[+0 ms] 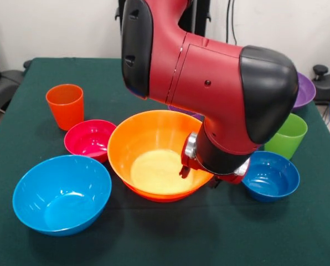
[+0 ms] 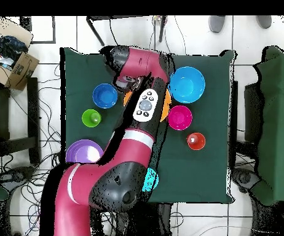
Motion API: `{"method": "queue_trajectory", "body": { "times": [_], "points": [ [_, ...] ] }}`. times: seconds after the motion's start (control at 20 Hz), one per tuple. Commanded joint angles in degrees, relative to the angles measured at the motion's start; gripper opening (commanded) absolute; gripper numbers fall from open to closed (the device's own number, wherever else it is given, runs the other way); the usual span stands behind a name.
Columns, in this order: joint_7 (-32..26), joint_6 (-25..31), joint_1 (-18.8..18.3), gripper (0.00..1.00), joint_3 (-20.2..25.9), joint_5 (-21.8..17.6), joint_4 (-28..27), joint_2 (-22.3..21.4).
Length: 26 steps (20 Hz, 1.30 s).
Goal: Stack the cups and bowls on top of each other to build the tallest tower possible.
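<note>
The large yellow-orange bowl [image 1: 148, 147] stands mid-table, and a redder band shows under its near edge. My gripper [image 1: 201, 170] hangs at this bowl's right rim, largely hidden under the wrist, so its state is unclear. From above, the arm covers most of the bowl [image 2: 165, 106] and the gripper [image 2: 130, 83]. Around it stand the sky-blue bowl [image 1: 61, 194], the magenta bowl [image 1: 90, 138], the orange cup [image 1: 65, 105], the dark blue bowl [image 1: 270, 176] and the lime green cup [image 1: 287, 136]. No stacked tower shows.
A purple bowl [image 1: 304, 90] sits at the table's far right edge behind the arm. In the overhead view a cyan bowl [image 2: 149, 180] peeks out beside the arm near the robot's base. A green cloth [image 1: 170, 238] covers the table.
</note>
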Motion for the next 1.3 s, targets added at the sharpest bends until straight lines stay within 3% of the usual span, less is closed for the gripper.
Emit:
{"method": "queue_trajectory", "body": {
  "times": [0.05, 0.2, 0.4, 0.6, 0.75, 0.9, 1.1, 1.3],
  "points": [
    [-7.6, 11.3, -3.8, 1.0, 1.7, 2.2, -17.5, 4.5],
    [-7.4, 13.9, -5.5, 1.0, -3.3, 7.0, -23.2, 6.3],
    [-7.7, 15.9, -7.6, 1.0, -12.8, 17.2, -27.6, 7.7],
    [-9.2, 13.6, -10.0, 1.0, -25.8, 28.1, -30.0, 8.4],
    [-9.5, 9.0, -11.1, 1.0, -31.9, 34.8, -30.3, 9.6],
    [-9.5, 4.8, -11.8, 1.0, -36.9, 39.0, -30.5, 10.7],
    [-11.3, 3.4, -13.0, 1.0, -43.1, 45.5, -30.6, 12.1],
    [-13.2, 0.8, -13.0, 1.0, -43.6, 44.9, -30.4, 12.6]
  ]
}}
